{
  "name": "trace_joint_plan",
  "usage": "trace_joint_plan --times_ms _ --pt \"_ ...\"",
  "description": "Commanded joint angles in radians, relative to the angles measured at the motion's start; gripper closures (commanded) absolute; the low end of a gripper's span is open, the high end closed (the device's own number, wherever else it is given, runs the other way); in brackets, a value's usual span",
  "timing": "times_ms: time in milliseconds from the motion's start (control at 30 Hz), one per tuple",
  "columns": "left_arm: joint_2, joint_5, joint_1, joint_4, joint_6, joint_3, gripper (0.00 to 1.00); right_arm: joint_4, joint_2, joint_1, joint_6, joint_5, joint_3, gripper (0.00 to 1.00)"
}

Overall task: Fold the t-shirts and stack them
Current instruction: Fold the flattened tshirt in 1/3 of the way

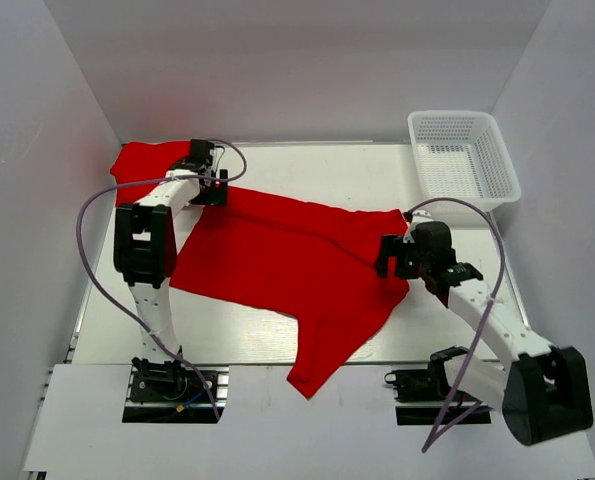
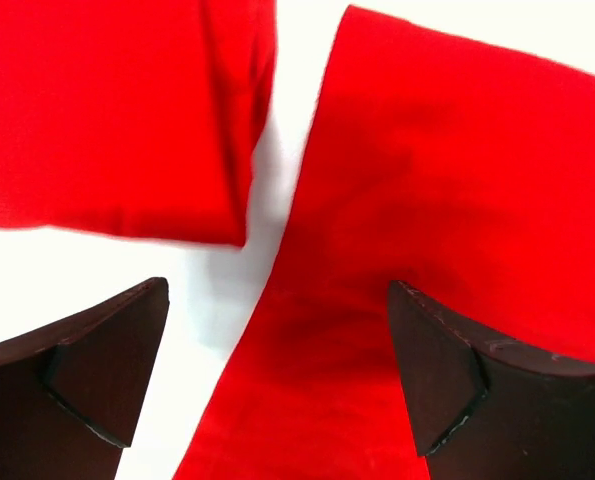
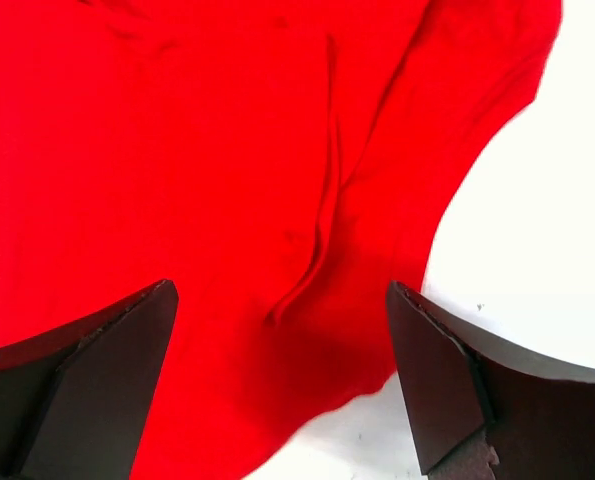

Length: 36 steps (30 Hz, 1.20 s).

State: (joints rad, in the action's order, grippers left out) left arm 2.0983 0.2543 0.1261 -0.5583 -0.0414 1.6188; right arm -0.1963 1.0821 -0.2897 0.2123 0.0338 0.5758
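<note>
1. Table [image 1: 237, 335]: white surface, both arm bases at its near edge.

2. Spread t-shirt [image 1: 277, 255]: red, lying open across the middle of the table, skewed. One part runs past the near edge of the table. Not folded.

3. Folded t-shirt [image 1: 142, 160]: red, compact, at the far-left corner. In the left wrist view a narrow strip of bare table separates it [image 2: 107, 110] from the spread t-shirt [image 2: 437, 180]; the two do not touch.

4. Basket [image 1: 452, 114]: white mesh, far-right corner, well apart from the folded shirt but close to the spread one. No cloth is visible in it.

5. Left gripper [image 1: 209, 175]: over the far-left edge of the spread t-shirt, just beside the folded one. Its wrist view shows the jaws apart [image 2: 277, 290], nothing between them, with the cloth edge running under the gap.

6. Right gripper [image 1: 392, 258]: over the right-hand edge of the spread t-shirt. Jaws apart [image 3: 282, 290] and empty; cloth with a raised seam lies beneath, its curved edge and bare table to the right.

Assessment: one shirt appears finished; the second is at the start of its fold, with both arms placed at opposite edges and no grip taken. The next move calls for each gripper to lower and pinch a single layer at its edge, then for the two to carry the cloth over together. The left arm needs to avoid catching the folded shirt alongside. The overhanging part likely needs drawing back onto the table.
</note>
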Motion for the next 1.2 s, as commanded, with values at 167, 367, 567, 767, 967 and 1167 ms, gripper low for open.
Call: trace_joint_plan --times_ms 167,367,567,767,967,1167 --pt "-0.19 0.017 -0.008 -0.106 -0.061 0.05 0.0 -0.051 -0.068 -0.005 -0.011 0.13 0.067 0.1" --pt "-0.271 -0.11 -0.008 -0.112 -0.071 0.076 0.0 0.055 0.122 0.0 -0.031 0.209 0.16 0.1" --pt "-0.313 -0.188 0.012 -0.084 -0.095 0.032 0.0 0.114 0.309 -0.002 -0.059 0.241 0.26 0.1" --pt "-0.455 -0.175 0.012 -0.075 -0.182 -0.111 0.0 0.12 0.407 0.003 -0.073 0.212 0.294 0.1" --pt "-0.583 -0.174 0.012 -0.055 -0.238 -0.273 0.0 0.127 0.502 0.003 -0.088 0.183 0.317 0.1" --pt "-0.638 -0.174 0.012 -0.087 -0.247 -0.318 0.0 0.118 0.519 0.003 -0.094 0.218 0.317 0.1"
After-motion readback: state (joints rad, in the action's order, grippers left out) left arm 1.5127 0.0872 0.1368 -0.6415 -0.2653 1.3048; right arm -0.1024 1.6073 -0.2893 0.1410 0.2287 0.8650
